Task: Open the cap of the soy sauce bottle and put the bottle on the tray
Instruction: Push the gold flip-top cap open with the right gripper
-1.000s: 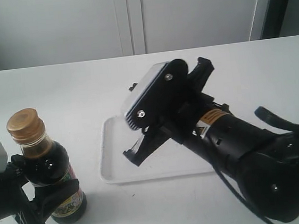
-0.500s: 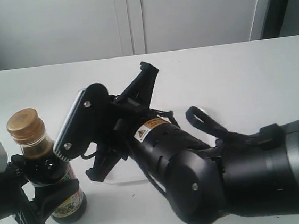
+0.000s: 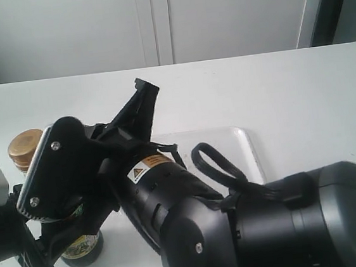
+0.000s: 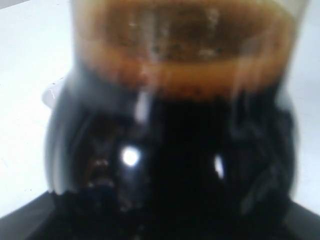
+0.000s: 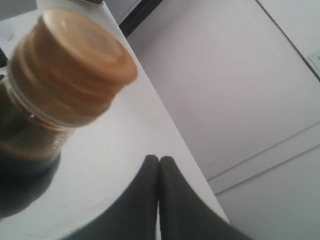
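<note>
The soy sauce bottle stands upright at the left of the table, its dark liquid filling the left wrist view. My left gripper is shut on its lower body. Its golden-brown cap is down on the neck and looms large in the right wrist view. My right gripper is shut with nothing in it, its tips beside the cap and apart from it. The right arm reaches across and hides most of the bottle in the exterior view. The white tray lies behind that arm, only its right part showing.
The white tabletop stretches to a pale cabinet wall at the back. A black cable loop on the right arm hangs over the tray. The bulky right arm fills the front middle and right of the scene.
The right arm has swung left from over the tray to the bottle, now covering its body. More of the tray's right side shows. The left gripper and bottle have stayed put.
</note>
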`<state>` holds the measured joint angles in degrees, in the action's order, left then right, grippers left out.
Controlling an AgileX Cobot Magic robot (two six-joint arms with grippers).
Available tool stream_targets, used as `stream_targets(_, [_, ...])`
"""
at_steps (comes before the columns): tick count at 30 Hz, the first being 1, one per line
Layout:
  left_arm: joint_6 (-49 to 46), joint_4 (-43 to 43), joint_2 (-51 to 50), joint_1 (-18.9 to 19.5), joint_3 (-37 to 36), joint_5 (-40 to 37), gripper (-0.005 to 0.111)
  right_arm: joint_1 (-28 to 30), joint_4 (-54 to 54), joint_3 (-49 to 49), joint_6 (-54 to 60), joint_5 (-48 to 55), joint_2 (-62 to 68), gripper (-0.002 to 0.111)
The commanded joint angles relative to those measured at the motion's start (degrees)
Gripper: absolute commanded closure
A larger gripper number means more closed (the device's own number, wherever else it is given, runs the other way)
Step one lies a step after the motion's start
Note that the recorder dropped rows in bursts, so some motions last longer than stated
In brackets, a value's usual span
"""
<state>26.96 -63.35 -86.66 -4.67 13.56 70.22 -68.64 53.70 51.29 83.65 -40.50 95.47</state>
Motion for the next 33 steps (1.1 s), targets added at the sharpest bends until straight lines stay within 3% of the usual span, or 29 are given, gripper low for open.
stream_targets(1, [-0.02, -1.32, -0.06, -0.17, -0.27, -0.26, 0.107, -2.2, 5.43, 2.47, 9.8, -1.25, 0.09, 0.108])
stream_targets(33, [0.24, -1.2, -0.06, -0.17, -0.27, -0.26, 0.107, -4.11, 10.72, 6.27, 15.75, 2.44, 2.63, 0.108])
